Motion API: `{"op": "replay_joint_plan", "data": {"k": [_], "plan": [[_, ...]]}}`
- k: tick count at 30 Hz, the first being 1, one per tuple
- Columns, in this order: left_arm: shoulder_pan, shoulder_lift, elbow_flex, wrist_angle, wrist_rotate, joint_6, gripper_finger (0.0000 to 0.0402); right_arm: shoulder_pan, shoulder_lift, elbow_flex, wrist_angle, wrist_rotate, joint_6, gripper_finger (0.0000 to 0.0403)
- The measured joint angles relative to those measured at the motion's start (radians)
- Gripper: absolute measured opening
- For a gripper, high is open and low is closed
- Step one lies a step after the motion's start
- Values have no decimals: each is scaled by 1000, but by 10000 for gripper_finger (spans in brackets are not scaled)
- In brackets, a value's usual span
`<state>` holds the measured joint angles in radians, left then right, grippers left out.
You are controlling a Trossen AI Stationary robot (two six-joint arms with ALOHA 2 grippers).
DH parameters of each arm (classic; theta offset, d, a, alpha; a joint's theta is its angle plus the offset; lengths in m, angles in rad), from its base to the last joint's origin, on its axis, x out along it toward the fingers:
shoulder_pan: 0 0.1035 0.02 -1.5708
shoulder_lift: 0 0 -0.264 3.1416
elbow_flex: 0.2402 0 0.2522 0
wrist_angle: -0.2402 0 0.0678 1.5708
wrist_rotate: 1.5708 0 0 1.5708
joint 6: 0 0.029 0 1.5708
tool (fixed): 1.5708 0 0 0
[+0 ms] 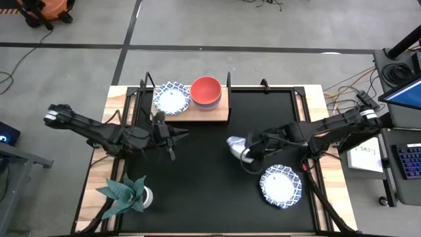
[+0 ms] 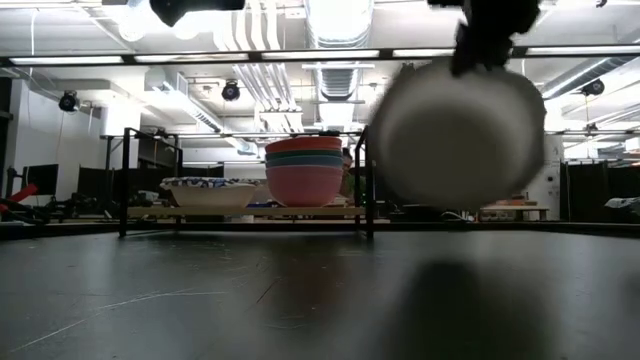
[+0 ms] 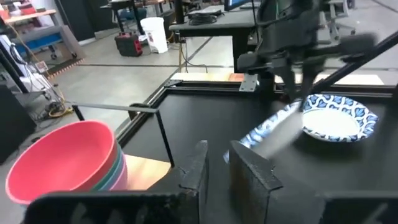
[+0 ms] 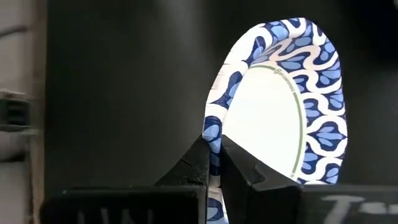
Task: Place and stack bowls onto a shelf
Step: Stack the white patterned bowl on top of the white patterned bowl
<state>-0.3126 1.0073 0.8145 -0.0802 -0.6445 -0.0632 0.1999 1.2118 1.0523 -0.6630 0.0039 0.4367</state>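
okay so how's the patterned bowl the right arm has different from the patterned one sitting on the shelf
The held bowl is off the mat, pinched by its rim in the right gripper with the jaws shut; the shelf bowl rests on the wooden shelf, ungripped.
The held bowl is tipped on edge; the shelf bowl sits upright, mouth up.
The shelf bowl stands beside the stack of plain bowls; the held bowl is over mid-mat, apart from it.
Both are white with blue-patterned rims.

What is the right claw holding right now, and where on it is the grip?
The right claw is shut on a blue-patterned white bowl, pinching its rim, with the bowl lifted off the black mat. The left claw holds nothing.
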Motion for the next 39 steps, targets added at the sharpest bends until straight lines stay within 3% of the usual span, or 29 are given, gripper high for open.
{"op": "replay_joint_plan", "data": {"k": [3, 8, 15, 21, 31, 39], "plan": [[1, 65, 39, 0, 53, 0, 61, 21, 0, -26, 142, -63, -85, 13], [-1, 190, 108, -11, 311, 68, 105, 25, 0, -66, 298, -144, -182, 13], [5, 365, 213, -10, 315, 174, 159, 25, 0, -69, 310, -145, -239, 13], [20, 466, 268, -23, 315, 240, 171, 25, 0, -69, 311, -146, -240, 13], [73, 553, 300, -25, 315, 237, 143, 25, 0, -69, 316, -143, -251, 13], [74, 553, 303, -21, 315, 241, 35, 25, 0, -69, 332, -133, -261, 13]]}}
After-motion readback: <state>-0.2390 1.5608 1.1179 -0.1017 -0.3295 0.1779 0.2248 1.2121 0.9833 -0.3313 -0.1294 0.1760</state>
